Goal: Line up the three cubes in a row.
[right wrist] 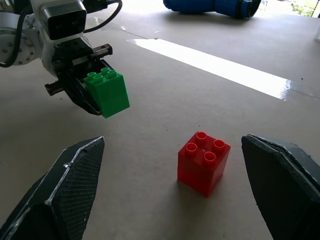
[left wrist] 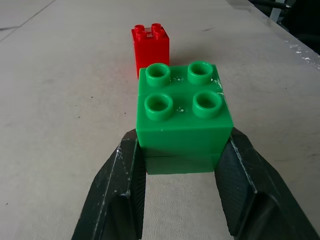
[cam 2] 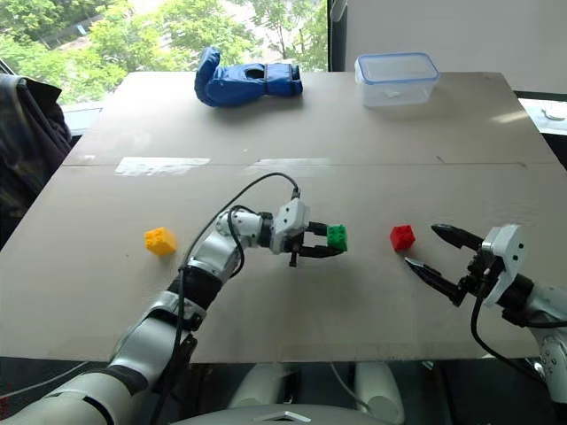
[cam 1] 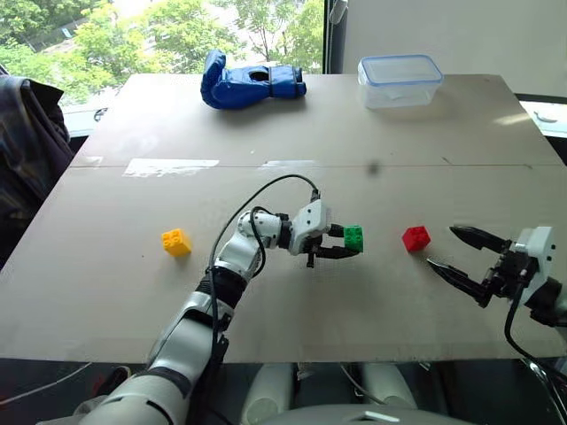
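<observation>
Nearest the camera, the left gripper (cam 1: 341,244) reached out over the middle of the worktop (cam 1: 292,124). Its two black fingers were clamped on the green cube (cam 1: 353,237), one on each side, and the cube looked lifted just off the worktop.

Starting from the left, the yellow cube (cam 1: 176,242) sat alone on the worktop, well apart from the others, at about 9 o'clock from the green cube. Next came the green cube in the left gripper. Then the red cube (cam 1: 415,238) stood on the worktop, studs up, near the green one at about 3 o'clock from it. Last came the right gripper (cam 1: 461,252), near the red cube at about 4 o'clock from it. Its fingers were wide apart and held nothing.

Far across the worktop lay a blue glove (cam 1: 248,80), at about 11 o'clock from the green cube, and a clear box (cam 1: 400,81) with a lid, at about 1 o'clock.
</observation>
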